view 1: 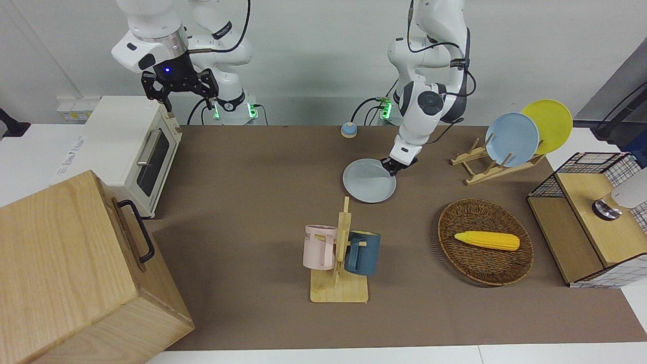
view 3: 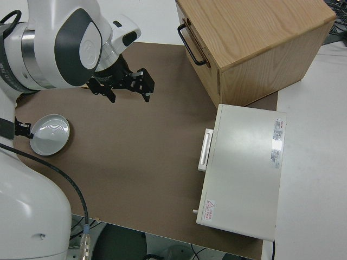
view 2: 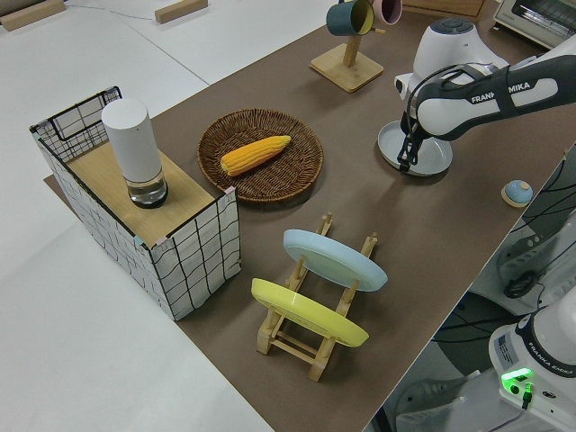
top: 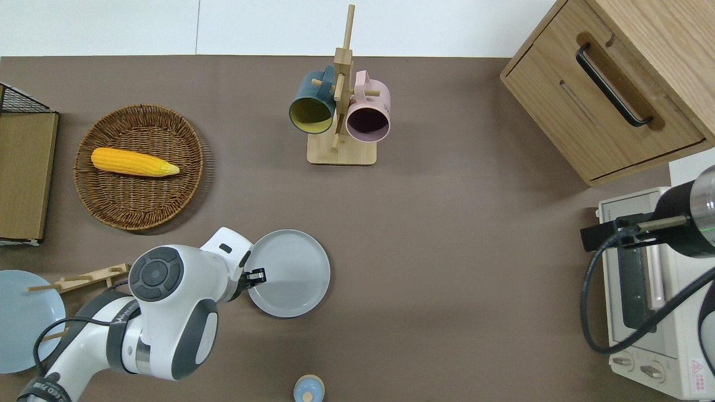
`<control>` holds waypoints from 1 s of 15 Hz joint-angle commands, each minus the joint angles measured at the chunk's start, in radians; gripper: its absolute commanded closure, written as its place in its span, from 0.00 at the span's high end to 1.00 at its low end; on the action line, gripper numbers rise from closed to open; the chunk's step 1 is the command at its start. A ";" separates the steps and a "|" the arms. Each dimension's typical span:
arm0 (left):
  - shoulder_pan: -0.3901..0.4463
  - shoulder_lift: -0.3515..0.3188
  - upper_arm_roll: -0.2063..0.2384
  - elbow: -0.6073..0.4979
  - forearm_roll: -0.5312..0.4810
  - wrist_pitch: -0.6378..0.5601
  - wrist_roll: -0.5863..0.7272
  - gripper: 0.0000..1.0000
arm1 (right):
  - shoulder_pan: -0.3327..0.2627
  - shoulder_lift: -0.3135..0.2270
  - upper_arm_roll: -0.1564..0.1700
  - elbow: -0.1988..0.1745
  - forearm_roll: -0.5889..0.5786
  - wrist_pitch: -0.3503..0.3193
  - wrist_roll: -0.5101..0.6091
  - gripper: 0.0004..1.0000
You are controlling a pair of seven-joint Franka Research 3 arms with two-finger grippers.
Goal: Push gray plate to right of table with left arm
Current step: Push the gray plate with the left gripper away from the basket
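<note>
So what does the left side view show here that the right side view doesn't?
Only the left side view shows the wicker basket holding the corn, the dish rack with the sky-blue plate and yellow plate, and the left claw at the gray plate. Only the right side view shows the right claw, parked, and the wooden cabinet. Both show the gray plate on the table.

L arm [top: 167, 301] bent low, pincer [top: 256, 275] tipped down; R arm [view 1: 167, 45] parked, pincer [view 1: 179, 96] fingers spread.

Corn [view 1: 487, 240] in basket [view 1: 455, 215], seemingly centred
</note>
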State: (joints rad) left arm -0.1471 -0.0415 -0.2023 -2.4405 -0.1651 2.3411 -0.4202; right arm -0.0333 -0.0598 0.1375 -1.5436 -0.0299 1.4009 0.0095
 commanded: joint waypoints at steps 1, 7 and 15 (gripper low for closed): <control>-0.100 0.006 0.011 0.009 -0.082 0.015 -0.069 0.00 | -0.024 -0.009 0.019 0.000 -0.008 -0.014 -0.008 1.00; -0.215 0.040 -0.012 0.032 -0.139 0.085 -0.201 0.00 | -0.024 -0.009 0.019 0.000 -0.008 -0.014 -0.008 1.00; -0.239 0.167 -0.150 0.139 -0.140 0.204 -0.410 0.00 | -0.024 -0.009 0.019 0.000 -0.008 -0.014 -0.008 1.00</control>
State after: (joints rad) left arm -0.3758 0.0678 -0.3151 -2.3571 -0.2968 2.5140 -0.7607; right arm -0.0333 -0.0598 0.1375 -1.5436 -0.0299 1.4009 0.0095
